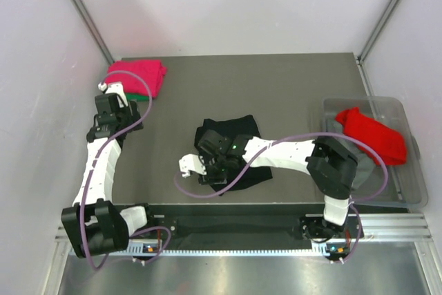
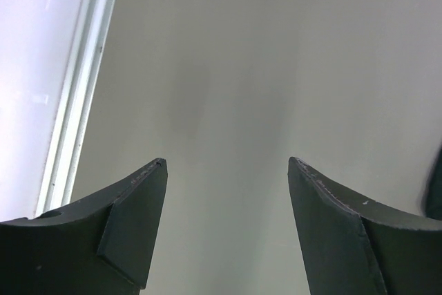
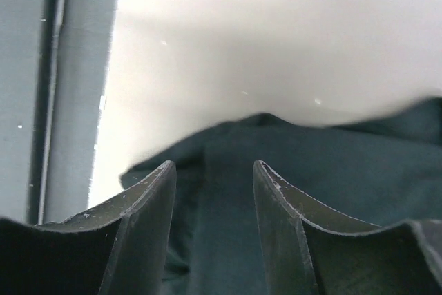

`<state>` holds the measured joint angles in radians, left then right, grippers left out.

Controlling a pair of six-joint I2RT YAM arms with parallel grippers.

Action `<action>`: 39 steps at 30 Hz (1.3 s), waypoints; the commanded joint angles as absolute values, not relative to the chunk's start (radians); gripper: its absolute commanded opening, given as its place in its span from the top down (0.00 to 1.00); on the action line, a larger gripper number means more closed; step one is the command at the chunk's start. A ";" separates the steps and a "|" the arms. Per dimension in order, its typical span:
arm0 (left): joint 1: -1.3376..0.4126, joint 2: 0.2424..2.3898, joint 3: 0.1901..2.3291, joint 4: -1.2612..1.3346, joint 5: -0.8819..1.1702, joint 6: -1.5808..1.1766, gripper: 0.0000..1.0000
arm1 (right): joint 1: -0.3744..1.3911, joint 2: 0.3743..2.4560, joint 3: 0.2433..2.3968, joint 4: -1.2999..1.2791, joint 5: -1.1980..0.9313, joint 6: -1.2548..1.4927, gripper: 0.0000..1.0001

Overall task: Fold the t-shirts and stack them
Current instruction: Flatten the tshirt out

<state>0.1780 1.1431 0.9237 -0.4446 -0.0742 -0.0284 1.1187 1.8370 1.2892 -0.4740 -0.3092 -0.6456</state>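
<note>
- Black t-shirt [image 1: 238, 136] lies right under my right gripper [image 3: 213, 170], whose jaws I read as standing part-way apart, with dark cloth showing through the gap between them
- on the right wrist camera the fingertips [image 3: 164, 174] sit over the cloth, just inside its edge; pale table [image 3: 276, 46] lies beyond that edge, and a grey frame rail [image 3: 48, 101] runs up the left of the view
- from above I see that gripper [image 1: 206, 168] at the near-left part of the shirt, its arm reaching in across the cloth from the right
- the shirt is a crumpled heap near the middle of the table; I cannot tell which way its collar or hem points; its longer run goes from far to near, drifting right at the near end
- my left gripper [image 2: 228, 164] is wide open, bare table showing between its jaws
- from above I see it [image 1: 107, 94] at the far left, just beside the pink-red t-shirt [image 1: 138, 75] and well apart from the black one
- the pink-red t-shirt is folded in the far-left corner, long axis running left to right, on top of a green t-shirt [image 1: 136, 97] that shows only a sliver at the near edge
- a red t-shirt [image 1: 373, 135] drapes in the clear bin [image 1: 407, 170] at the right edge, long axis from far-left to near-right, well apart from both grippers
</note>
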 commanded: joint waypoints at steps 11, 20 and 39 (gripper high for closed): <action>0.195 1.117 0.937 -0.437 -0.012 -0.043 0.24 | 1.161 1.864 1.258 -0.335 -0.141 -0.650 0.71; 0.193 1.127 0.919 -0.428 0.046 -0.022 0.24 | 1.152 1.714 1.190 -0.236 0.136 -0.765 1.00; -0.193 1.643 1.132 -0.543 0.380 0.115 0.35 | 0.614 1.270 1.025 -0.179 0.318 -0.738 1.00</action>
<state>-0.1829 1.5688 1.0634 -0.5369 0.3664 0.1081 0.6510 1.3228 1.0878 -0.2161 0.3126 -0.7841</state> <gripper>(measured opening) 0.656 0.010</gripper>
